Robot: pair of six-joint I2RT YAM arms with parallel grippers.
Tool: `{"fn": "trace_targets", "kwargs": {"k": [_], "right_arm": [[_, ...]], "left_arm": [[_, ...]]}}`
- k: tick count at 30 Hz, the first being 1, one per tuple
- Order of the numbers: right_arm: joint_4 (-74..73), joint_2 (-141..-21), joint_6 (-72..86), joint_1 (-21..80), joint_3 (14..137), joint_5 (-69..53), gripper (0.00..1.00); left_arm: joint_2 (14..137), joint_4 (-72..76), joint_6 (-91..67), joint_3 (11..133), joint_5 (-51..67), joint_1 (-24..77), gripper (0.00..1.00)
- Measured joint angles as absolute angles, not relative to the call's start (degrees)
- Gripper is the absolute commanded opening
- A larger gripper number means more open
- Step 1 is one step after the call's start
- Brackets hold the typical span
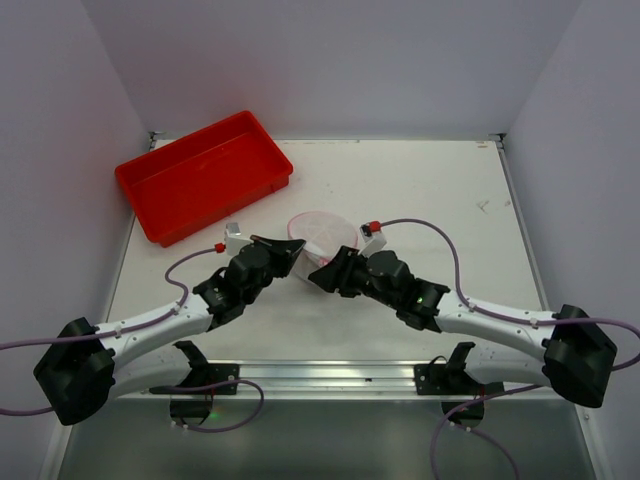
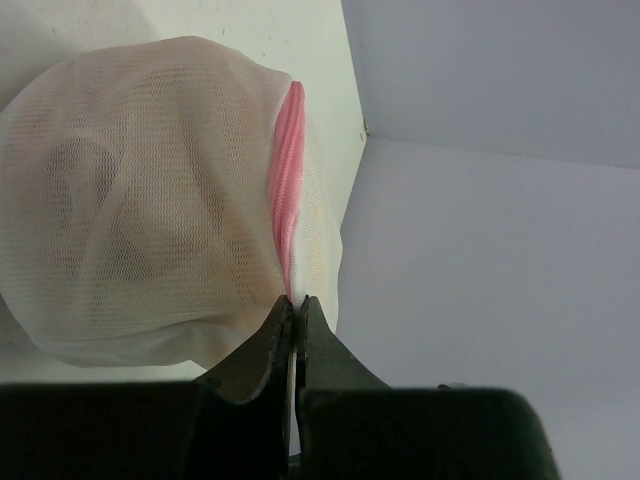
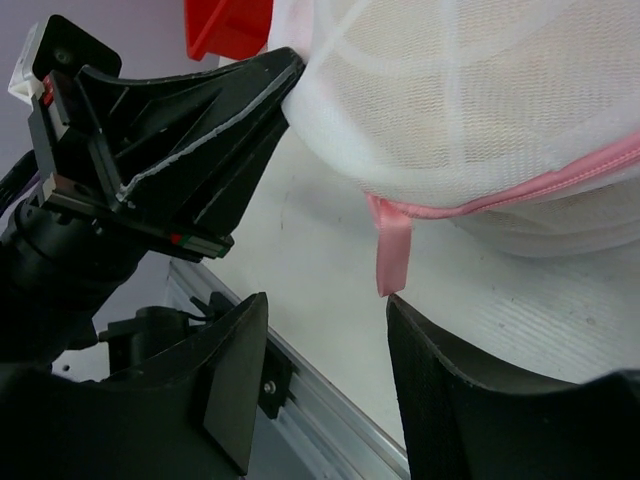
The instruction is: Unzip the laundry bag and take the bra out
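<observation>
The laundry bag [image 1: 322, 232] is a round white mesh pouch with a pink zipper rim [image 2: 285, 170], held mid-table between both arms. My left gripper [image 1: 294, 248] is shut on the bag's edge right at the pink rim [image 2: 295, 300]. Beige shapes of the bra [image 2: 110, 225] show dimly through the mesh [image 2: 150, 130]. My right gripper [image 3: 327, 297] is open just below the bag [image 3: 470, 100]. A pink ribbon tab [image 3: 391, 250] hangs from the rim, its end just above my right finger [image 3: 440, 380] and not gripped. The left gripper [image 3: 285, 70] also shows in the right wrist view, pinching the mesh.
A red plastic tray [image 1: 203, 173] stands at the back left of the white table [image 1: 430, 200], and its corner shows in the right wrist view [image 3: 225, 25]. An aluminium rail [image 1: 330, 375] runs along the near edge. Grey walls close in the sides and back.
</observation>
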State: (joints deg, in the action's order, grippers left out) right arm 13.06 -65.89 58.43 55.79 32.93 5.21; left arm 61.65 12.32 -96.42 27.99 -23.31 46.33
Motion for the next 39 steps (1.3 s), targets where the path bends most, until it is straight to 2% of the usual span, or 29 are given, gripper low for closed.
{"fn": "trace_targets", "kwargs": {"k": [10, 26, 39], "right_arm": [[10.7, -65.1, 56.3, 56.9, 36.4, 6.7, 0.52], [11.9, -71.4, 56.6, 55.9, 37.8, 4.5, 0.52], [16.8, -73.4, 56.5, 54.2, 37.8, 3.4, 0.46]], "left_arm": [[61.7, 12.5, -96.4, 28.0, -23.7, 46.3, 0.0], [61.6, 12.3, -96.4, 28.0, -23.7, 46.3, 0.0], [59.3, 11.6, -96.4, 28.0, -23.7, 46.3, 0.0]]}}
